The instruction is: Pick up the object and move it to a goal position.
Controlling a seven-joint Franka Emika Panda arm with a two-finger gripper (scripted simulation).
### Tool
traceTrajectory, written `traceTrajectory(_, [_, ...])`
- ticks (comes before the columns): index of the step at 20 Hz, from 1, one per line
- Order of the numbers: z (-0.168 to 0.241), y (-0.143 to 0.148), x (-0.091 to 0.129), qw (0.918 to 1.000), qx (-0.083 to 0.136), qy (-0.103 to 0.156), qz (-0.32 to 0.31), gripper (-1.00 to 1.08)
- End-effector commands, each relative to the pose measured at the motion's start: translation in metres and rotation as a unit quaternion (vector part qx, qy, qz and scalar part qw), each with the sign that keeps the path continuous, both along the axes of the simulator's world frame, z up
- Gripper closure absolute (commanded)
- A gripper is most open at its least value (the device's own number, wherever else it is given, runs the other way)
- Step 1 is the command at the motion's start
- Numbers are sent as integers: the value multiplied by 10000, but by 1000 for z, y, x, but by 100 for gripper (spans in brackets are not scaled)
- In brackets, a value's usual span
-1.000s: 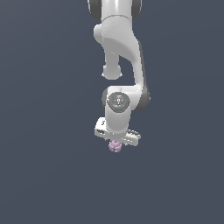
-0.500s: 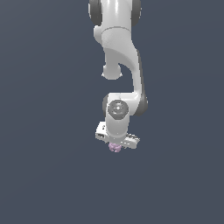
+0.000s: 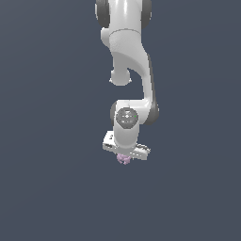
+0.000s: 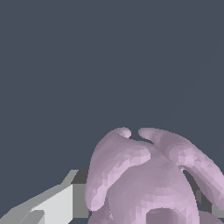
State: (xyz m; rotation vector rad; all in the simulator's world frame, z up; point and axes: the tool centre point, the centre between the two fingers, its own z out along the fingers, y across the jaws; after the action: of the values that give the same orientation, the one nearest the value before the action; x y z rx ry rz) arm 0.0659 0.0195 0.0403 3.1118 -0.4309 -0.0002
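Note:
The object (image 3: 124, 159) is a tiny pale pink-lilac knobbly berry-like lump. In the exterior view it sits directly under the white hand of my arm, mostly covered by it. My gripper (image 3: 124, 158) is shut on it. In the wrist view the object (image 4: 148, 179) fills the lower part of the picture, with a pale grey finger (image 4: 52, 205) against one side of it and a strip of the other finger (image 4: 205, 201) showing past its far side.
A plain dark grey-blue surface (image 3: 52, 179) lies all around the arm. The white arm (image 3: 129, 61) comes down from the exterior view's top centre.
The arm's lower joint and hand have shifted slightly down in the exterior view, with the object staying under the hand.

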Motion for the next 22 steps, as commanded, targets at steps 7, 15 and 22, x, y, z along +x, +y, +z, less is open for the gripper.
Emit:
traceTrajectory(7, [0, 0, -5, 10000, 0, -1, 1, 108])
traceTrajectory(15, [2, -3, -27, 10000, 0, -1, 1, 108])
traceTrajectory(22, [4, -6, -63, 10000, 0, -1, 1, 108])
